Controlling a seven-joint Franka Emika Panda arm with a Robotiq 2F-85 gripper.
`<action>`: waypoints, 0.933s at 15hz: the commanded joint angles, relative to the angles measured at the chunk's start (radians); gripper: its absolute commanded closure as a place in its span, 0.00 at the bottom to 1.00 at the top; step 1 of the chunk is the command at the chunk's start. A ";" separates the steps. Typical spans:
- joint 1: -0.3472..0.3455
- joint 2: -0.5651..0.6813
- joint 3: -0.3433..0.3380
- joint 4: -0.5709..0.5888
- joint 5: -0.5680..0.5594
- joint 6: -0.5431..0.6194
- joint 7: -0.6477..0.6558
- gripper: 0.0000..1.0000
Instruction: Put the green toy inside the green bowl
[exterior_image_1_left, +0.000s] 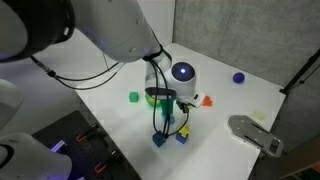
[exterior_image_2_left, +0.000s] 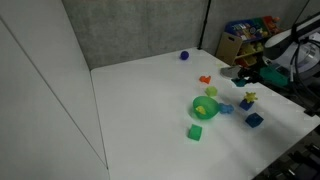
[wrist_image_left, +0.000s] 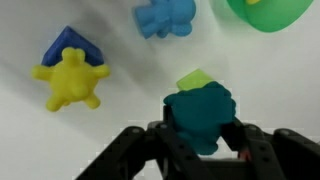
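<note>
The green toy (wrist_image_left: 200, 115) sits low in the centre of the wrist view, pinched between the fingers of my tool (wrist_image_left: 203, 140), which is narrowed onto it. A yellow-green piece (wrist_image_left: 195, 78) shows just behind it. The green bowl (wrist_image_left: 268, 12) is cut by the upper right edge, a blue toy (wrist_image_left: 165, 17) is at top centre, and a yellow figure (wrist_image_left: 70, 78) is at left. Everything lies on a white table (exterior_image_2_left: 140, 110) backed by a grey wall (exterior_image_2_left: 130, 30). In an exterior view my arm (exterior_image_1_left: 120, 30) comes in from the upper left and bends down, my tool pointing at the table just beside the bowl.

Both exterior views high over table (exterior_image_1_left: 240, 100); wrist view close.
</note>
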 joint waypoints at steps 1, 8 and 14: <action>0.010 -0.075 0.039 -0.086 0.030 -0.046 -0.024 0.77; 0.363 -0.135 -0.204 -0.107 -0.045 -0.041 0.119 0.77; 0.624 -0.109 -0.386 -0.067 -0.150 -0.023 0.272 0.77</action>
